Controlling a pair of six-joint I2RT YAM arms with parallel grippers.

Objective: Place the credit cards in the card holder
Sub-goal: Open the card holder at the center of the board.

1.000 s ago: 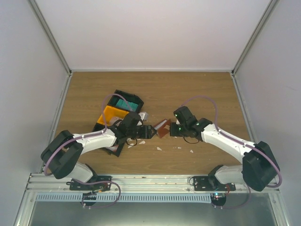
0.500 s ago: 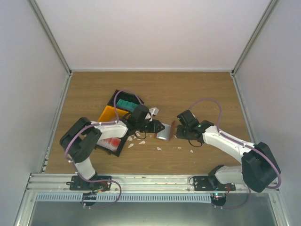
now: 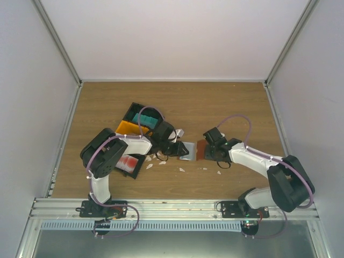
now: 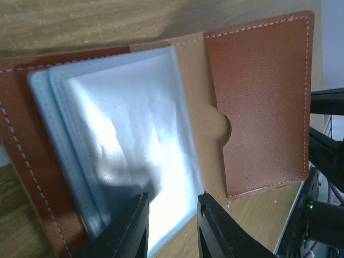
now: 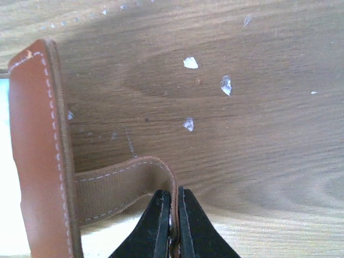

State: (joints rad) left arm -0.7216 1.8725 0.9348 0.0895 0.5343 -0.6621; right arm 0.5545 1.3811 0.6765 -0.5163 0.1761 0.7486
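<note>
The card holder (image 3: pixel 200 149) lies open in the middle of the table, brown leather with clear plastic sleeves (image 3: pixel 186 150) fanned out to its left. In the left wrist view the card holder (image 4: pixel 263 107) fills the frame. My left gripper (image 4: pixel 172 201) hovers at the sleeves' (image 4: pixel 129 134) lower edge with its jaws apart, and I see nothing held between them. My left gripper (image 3: pixel 178 149) meets the holder from the left. My right gripper (image 3: pixel 208 152) is shut on the holder's tan strap (image 5: pixel 118 185). Credit cards sit in bins: a teal stack (image 3: pixel 146 120) and a red-and-white stack (image 3: pixel 127 161).
A black bin (image 3: pixel 141 110) and a yellow bin (image 3: pixel 127 128) stand left of centre, another black bin (image 3: pixel 136 167) below them. A pale card-like piece (image 3: pixel 178 132) is part of the left gripper. Small white scraps (image 3: pixel 182 169) dot the wood near the holder.
The left gripper's jaws have narrowed and that arm has folded in over the bins. The card holder has gone from raised and half folded to spread open with its sleeves showing.
</note>
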